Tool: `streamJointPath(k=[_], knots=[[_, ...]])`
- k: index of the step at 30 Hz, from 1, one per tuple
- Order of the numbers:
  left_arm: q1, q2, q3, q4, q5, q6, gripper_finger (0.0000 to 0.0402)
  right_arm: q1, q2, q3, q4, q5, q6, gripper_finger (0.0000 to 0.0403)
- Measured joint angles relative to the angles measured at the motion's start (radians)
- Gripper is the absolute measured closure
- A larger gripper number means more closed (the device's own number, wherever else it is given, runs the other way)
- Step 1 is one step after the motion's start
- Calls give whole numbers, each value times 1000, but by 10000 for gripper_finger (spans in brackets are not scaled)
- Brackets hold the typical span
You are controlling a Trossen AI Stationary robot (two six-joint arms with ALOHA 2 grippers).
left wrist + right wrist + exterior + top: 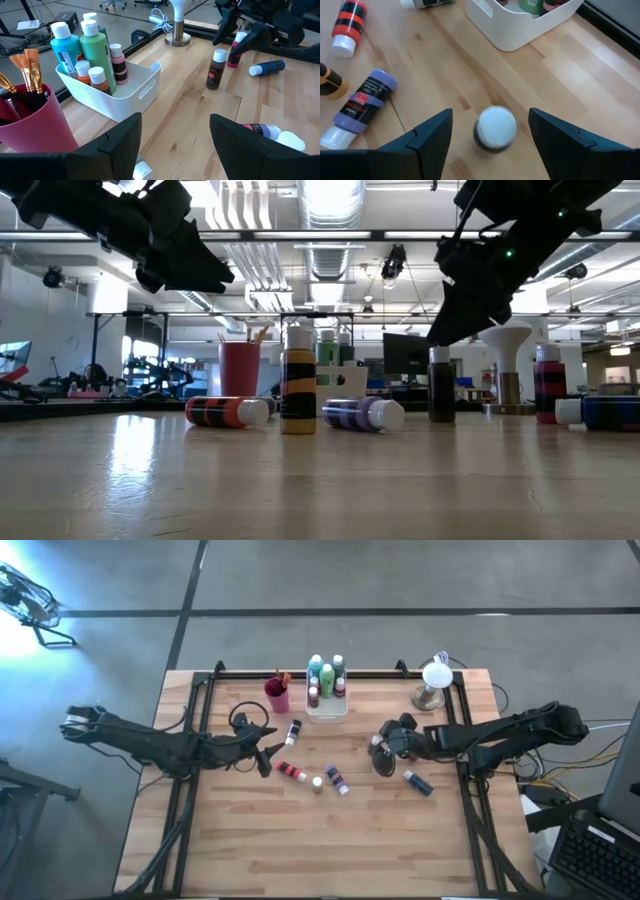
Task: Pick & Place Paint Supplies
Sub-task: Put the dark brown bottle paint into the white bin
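My right gripper [490, 114] is open and points down over an upright dark paint bottle with a white cap [494, 128]; one finger stands on either side of the cap, apart from it. In the low view this gripper [447, 330] hangs just above that bottle [441, 385]. My left gripper [176, 119] waits open above the table's left half [268, 755]. Lying on their sides are a red bottle [290, 770], a purple one [337, 778] and a blue one [418, 781]. A yellow-black bottle [298, 392] and a magenta one [548, 385] stand upright.
A white tray [327, 712] at the far middle holds several upright bottles. Left of it stands a magenta cup [277, 696] with brushes. A white lamp-like stand [432, 686] is at the far right. Another bottle [294, 732] lies near the tray. Black rails frame the table's edges.
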Motion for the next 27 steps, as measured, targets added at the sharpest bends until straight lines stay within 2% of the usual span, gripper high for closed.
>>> streamJointPath(k=[4, 13, 21, 27], knots=[[0, 0, 0, 0, 0, 0, 163, 0, -2, 0, -5, 0, -19, 147], [0, 0, 0, -1, 0, 0, 163, 0, -2, 0, -112, 3, -74, 115], [0, 0, 0, -1, 0, 2, 163, -1, 0, -12, -85, 12, -91, 105], [0, 0, 0, -1, 0, 3, 163, -4, 0, -74, 61, 15, -92, 123]])
